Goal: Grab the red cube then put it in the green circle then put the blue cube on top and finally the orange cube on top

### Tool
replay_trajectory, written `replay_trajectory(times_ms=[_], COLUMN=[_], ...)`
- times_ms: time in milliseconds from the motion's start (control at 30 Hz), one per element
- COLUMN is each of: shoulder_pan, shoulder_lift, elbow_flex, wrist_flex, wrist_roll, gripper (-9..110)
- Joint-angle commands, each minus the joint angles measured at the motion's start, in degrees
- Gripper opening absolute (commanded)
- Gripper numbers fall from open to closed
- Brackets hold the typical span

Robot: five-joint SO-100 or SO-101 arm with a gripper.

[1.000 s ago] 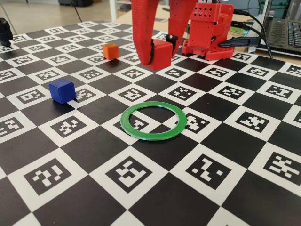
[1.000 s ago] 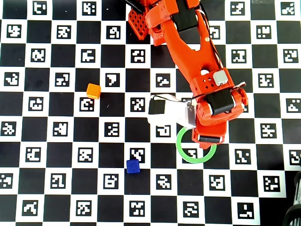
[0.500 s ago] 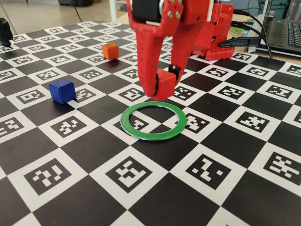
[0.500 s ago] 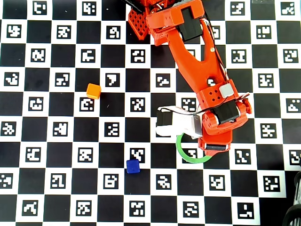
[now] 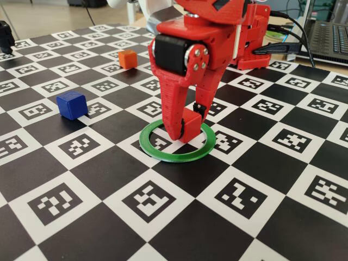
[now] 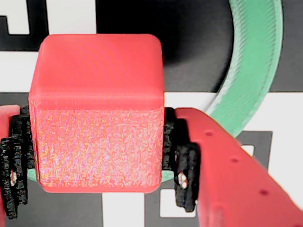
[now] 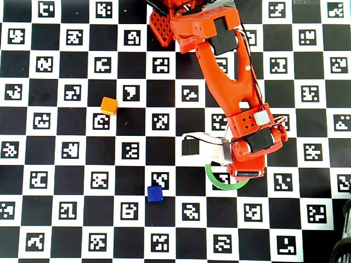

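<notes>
Green circle (image 5: 163, 155): thin flat plastic ring, hollow centre, lying on the checkered marker board (image 5: 109, 179); the red cube sits low within its opening, contact with the board unclear.
Red cube (image 5: 190, 126): matte, grainy printed faces, rounded edges; clamped between the jaws.
Gripper (image 5: 186, 124): red plastic, black ribbed pads (image 6: 182, 165) pressed to the cube's sides.
Blue cube (image 5: 72, 104): on the board, well left of the ring in the fixed view.
Orange cube (image 5: 128, 58): on the board, further back.

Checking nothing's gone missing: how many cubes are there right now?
3. The red cube is held by the gripper inside the green ring; the blue cube and the orange cube sit on the board.
</notes>
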Motion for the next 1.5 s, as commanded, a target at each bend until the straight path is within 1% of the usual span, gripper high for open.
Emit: replay_trajectory(times_ms=[0,633,700,867,933,1200,1400,1467], shoulder_pan=[1.1,2.3,2.3,2.3,2.2,2.3,4.7,6.5], shoulder_lift=[1.8,0.1,0.1,0.9,1.0,3.3,6.5,7.9], elbow_flex=[-1.0,-0.9,-0.8,-1.4,-2.1,-9.2,-19.7,-21.2], wrist_flex=[-0.5,-0.4,-0.1,1.7,2.2,9.2,18.4,20.2], wrist_roll=[-1.0,-2.7,-2.1,-1.8,-2.1,-2.8,-6.4,-9.8], gripper=[15,15,18,36,39,42,42,42])
